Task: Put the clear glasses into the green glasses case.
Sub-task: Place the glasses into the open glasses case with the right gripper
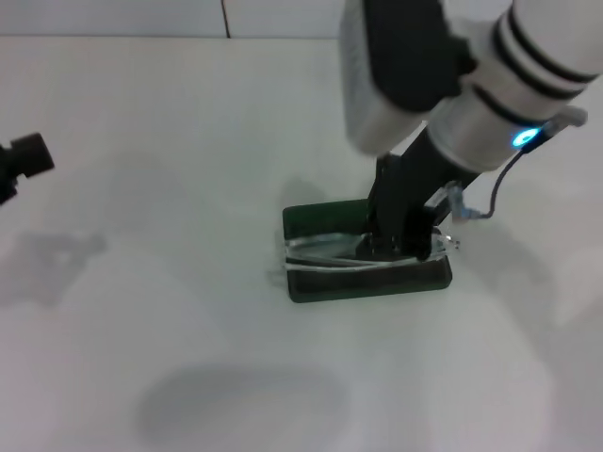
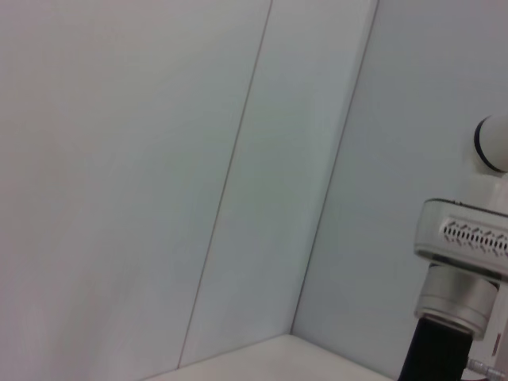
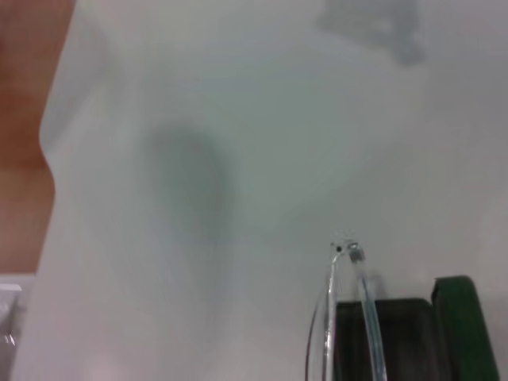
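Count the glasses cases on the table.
1: the dark green rectangular hinged case lies open mid-table under the right gripper, clear plastic glasses held above it.

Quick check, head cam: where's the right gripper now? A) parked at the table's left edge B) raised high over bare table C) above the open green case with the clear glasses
C: the right gripper is above the green glasses case, and the clear glasses are held over the case's opening.

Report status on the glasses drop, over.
Right gripper above the green glasses case, clear glasses held over it. Left gripper parked far left. Nothing in the way.
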Robot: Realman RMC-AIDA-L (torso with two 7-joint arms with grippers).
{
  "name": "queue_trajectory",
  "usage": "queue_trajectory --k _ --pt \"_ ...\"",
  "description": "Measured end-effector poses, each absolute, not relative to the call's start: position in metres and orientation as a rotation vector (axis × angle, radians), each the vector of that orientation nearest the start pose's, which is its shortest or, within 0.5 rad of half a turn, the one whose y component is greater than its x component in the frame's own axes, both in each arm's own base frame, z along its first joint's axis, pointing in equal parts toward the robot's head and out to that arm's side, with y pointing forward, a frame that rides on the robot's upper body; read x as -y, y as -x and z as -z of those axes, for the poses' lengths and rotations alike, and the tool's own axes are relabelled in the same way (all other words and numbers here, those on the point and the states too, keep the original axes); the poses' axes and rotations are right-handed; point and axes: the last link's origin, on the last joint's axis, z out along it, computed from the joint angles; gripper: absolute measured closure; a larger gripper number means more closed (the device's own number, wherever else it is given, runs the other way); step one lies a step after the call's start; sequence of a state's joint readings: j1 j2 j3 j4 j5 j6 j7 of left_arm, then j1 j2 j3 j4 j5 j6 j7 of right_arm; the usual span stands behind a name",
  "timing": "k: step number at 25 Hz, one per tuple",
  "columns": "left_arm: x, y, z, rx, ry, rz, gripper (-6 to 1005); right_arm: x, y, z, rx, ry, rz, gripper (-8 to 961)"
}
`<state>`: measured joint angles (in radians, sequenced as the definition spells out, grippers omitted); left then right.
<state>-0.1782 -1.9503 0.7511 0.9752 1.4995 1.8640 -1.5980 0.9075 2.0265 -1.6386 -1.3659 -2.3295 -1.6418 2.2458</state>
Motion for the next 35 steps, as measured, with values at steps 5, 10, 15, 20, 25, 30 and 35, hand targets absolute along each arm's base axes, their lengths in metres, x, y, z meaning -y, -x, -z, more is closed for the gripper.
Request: queue_trajectory --k 5,10,15,20,25,30,35 --pt "-0.252 0.283 -0.118 0.586 2.529 1.055 957 -0.34 -0.06 0.053 0.218 2.985 0.687 874" --pt "-0.252 0.283 -0.112 0.596 2.543 1.055 957 -0.335 -0.065 0.063 0.272 2.974 0.733 874" --pt "-0.252 0.283 -0.11 0.594 2.545 1.057 957 -0.335 -0.072 0.071 0.303 2.931 0.776 874" --pt "-0.251 0.284 -0.109 0.601 2.537 1.064 956 -0.337 -0.077 0.076 0.324 2.897 0.792 874" --pt "-0.252 0.284 -0.108 0.587 2.541 1.06 956 -0.341 -0.082 0.081 0.358 2.857 0.81 874" --pt "-0.254 0.284 -0.107 0.593 2.539 1.075 956 -0.341 -0.084 0.086 0.405 2.825 0.833 874" --pt "-0.256 0.286 -0.104 0.598 2.536 1.087 956 -0.344 -0.085 0.088 0.429 2.804 0.823 874"
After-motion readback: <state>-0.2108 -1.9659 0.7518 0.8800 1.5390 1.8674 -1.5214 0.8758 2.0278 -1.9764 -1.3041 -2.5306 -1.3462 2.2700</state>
